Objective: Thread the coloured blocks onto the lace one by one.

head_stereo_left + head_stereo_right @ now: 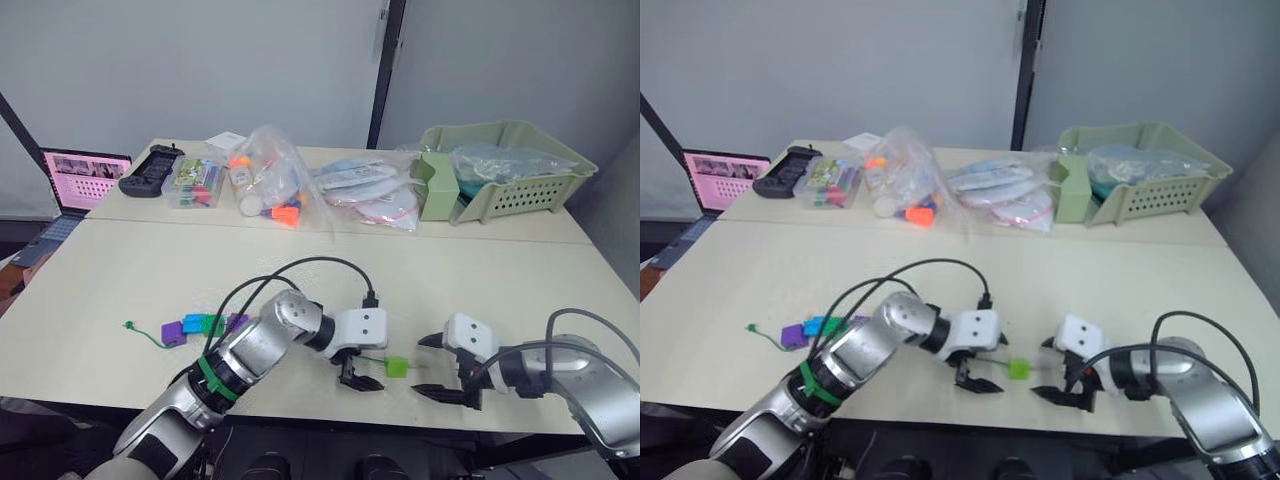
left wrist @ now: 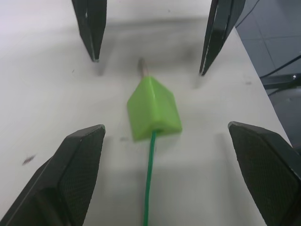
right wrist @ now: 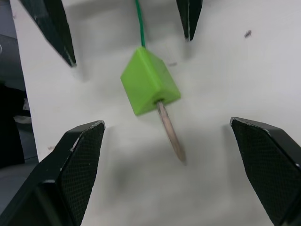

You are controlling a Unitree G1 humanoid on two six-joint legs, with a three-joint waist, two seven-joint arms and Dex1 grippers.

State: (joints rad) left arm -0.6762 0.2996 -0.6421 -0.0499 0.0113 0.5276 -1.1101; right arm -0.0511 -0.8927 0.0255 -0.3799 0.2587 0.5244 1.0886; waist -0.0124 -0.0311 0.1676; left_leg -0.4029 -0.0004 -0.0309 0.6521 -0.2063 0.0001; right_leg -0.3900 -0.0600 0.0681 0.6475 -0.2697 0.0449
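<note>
- Far to the left on the desk (image 1: 120, 270), four coloured blocks (image 1: 205, 326) sit close together in a row: purple, blue, dark green, purple. They look already strung, and the lace's (image 2: 149, 179) knotted end pokes out past them.
- The thin green lace runs from that row under the left arm toward the middle.
- The left hand (image 1: 360, 380) hangs just beside the lime block (image 1: 397, 367). Its fingers are spread apart and hold nothing.
- The lime block lies on the desk between both hands, close to the front edge. The lace goes in one side and the stiff pale tip (image 3: 170, 132) sticks out the other.
- The right hand (image 1: 440, 366) faces the block, fingers wide apart, empty.
- I think the good move is for the right hand to pinch the tip and pull slowly while the left hand keeps the block from sliding.
- The front edge is near, so the block could be knocked off. Behind the hands the desk is bare, with lots of room.
</note>
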